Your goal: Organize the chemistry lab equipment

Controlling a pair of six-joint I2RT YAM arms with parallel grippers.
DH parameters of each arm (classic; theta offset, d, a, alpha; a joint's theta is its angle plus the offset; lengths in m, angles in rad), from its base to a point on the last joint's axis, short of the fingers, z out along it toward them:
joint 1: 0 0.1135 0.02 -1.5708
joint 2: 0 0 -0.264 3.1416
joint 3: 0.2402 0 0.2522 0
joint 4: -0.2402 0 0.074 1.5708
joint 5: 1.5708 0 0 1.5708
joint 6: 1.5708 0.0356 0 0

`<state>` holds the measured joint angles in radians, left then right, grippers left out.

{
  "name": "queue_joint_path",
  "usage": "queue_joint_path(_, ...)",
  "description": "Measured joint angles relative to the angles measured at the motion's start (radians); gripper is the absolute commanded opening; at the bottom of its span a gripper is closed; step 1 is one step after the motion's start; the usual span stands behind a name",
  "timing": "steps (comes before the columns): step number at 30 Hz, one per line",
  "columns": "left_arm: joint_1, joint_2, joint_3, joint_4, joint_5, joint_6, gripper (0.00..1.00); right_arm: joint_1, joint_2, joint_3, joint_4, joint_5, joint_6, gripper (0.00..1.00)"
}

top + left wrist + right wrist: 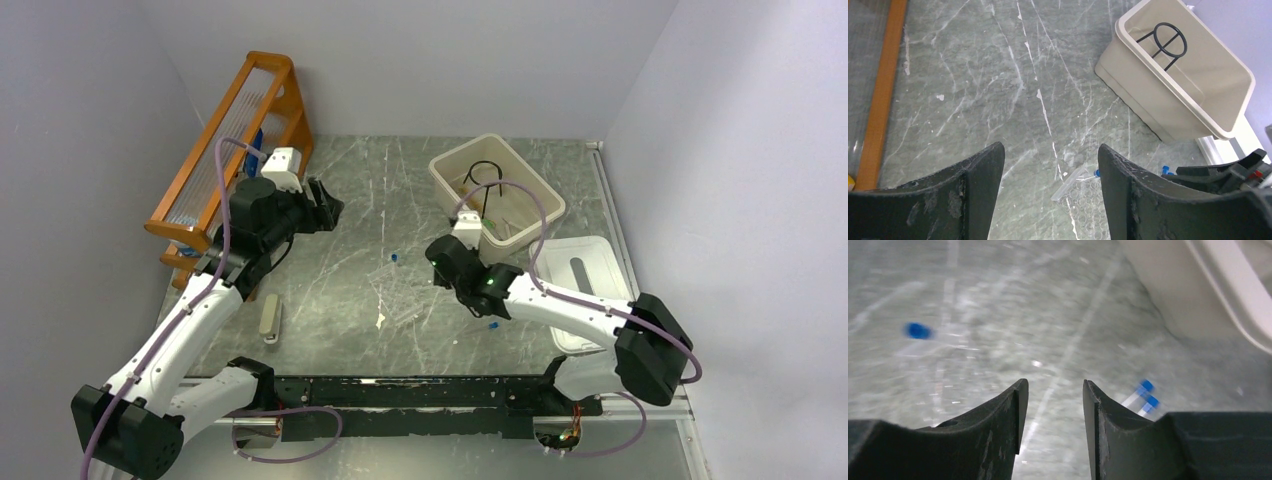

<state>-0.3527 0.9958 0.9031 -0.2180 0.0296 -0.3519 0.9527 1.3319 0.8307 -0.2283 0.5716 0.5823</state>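
My jaws gape empty on both arms: left gripper (1049, 150) over the marbled table (973, 75), right gripper (1054, 385) low near two blue-capped tubes (1143, 395) beside the beige bin (1198, 290).

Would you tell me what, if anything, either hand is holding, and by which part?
Nothing is held: left hand and right hand both stand open, empty.
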Motion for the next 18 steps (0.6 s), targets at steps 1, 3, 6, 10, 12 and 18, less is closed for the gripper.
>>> queue_joint_path(1, 0.000, 0.000, -0.003, 0.005, 0.005, 0.000, 0.72, -0.014, -0.002, -0.010, -0.043, 0.016, 0.039, 0.48)
queue_joint_path(3, 0.000, 0.000, -0.005, 0.010, 0.017, 0.000, 0.71, -0.037, -0.008, -0.043, -0.115, 0.043, 0.104, 0.43)
queue_joint_path(6, 0.000, 0.000, -0.005, 0.014, 0.032, 0.000, 0.71, -0.053, -0.017, -0.101, -0.192, 0.066, 0.174, 0.36)
queue_joint_path(10, 0.000, 0.000, -0.007, 0.019, 0.039, 0.000, 0.71, -0.061, -0.032, -0.153, -0.253, 0.085, 0.252, 0.33)
queue_joint_path(12, 0.000, 0.000, -0.011, 0.021, 0.039, 0.000, 0.71, -0.069, -0.045, -0.177, -0.267, 0.088, 0.279, 0.34)
queue_joint_path(18, 0.000, 0.002, -0.015, 0.024, 0.039, 0.000, 0.70, -0.079, -0.077, -0.253, -0.230, 0.065, 0.303, 0.38)
